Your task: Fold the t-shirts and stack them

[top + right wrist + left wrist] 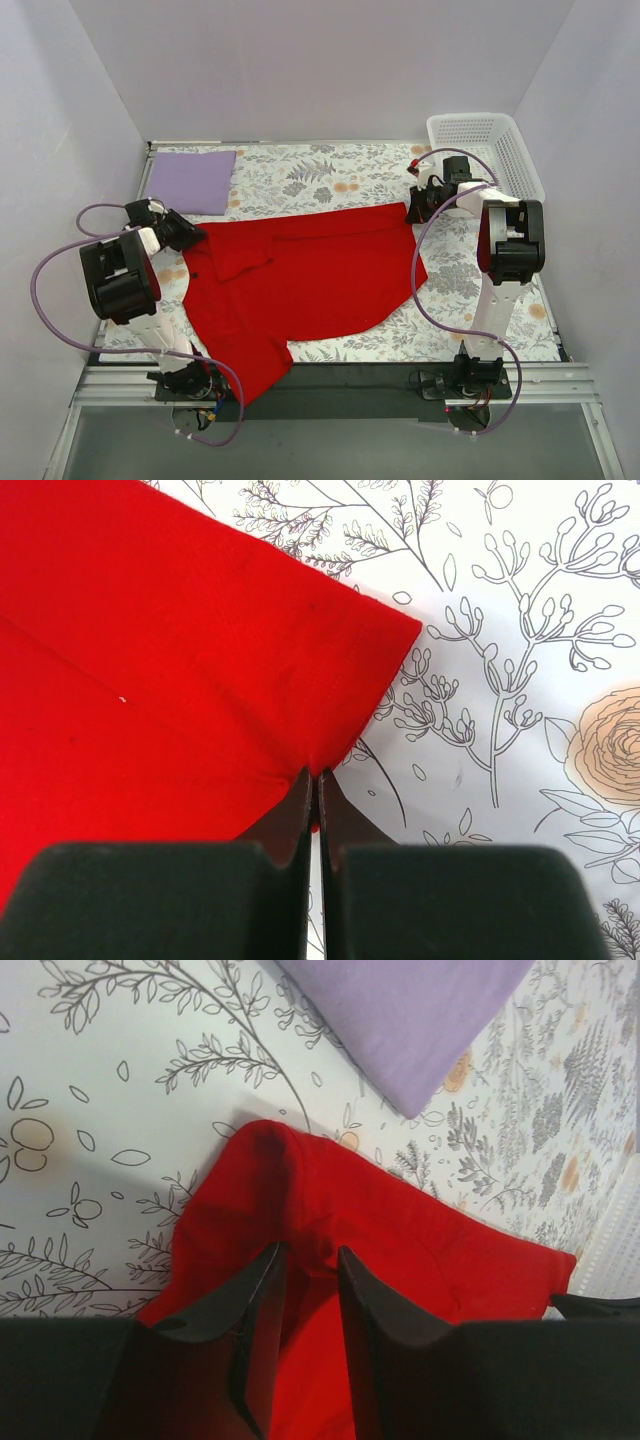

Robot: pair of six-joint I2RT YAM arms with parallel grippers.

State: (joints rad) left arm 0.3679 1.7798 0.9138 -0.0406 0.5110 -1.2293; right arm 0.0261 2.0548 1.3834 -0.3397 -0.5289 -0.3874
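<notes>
Nearest, one sleeve of the red t-shirt (300,280) is draped over the near edge of the table (380,335), with the body spread mid-table. Its left edge is bunched between the still-closing fingers of the left gripper (305,1252), and its far right hem corner is pinched in the clenched right gripper (316,772). Such light, limp cloth is judged likely to sag and crease, so corners and seams are favoured as holds. Beyond, the lavender t-shirt (190,180) is laid folded at far left, and the basket (500,140) is seen at far right.
</notes>
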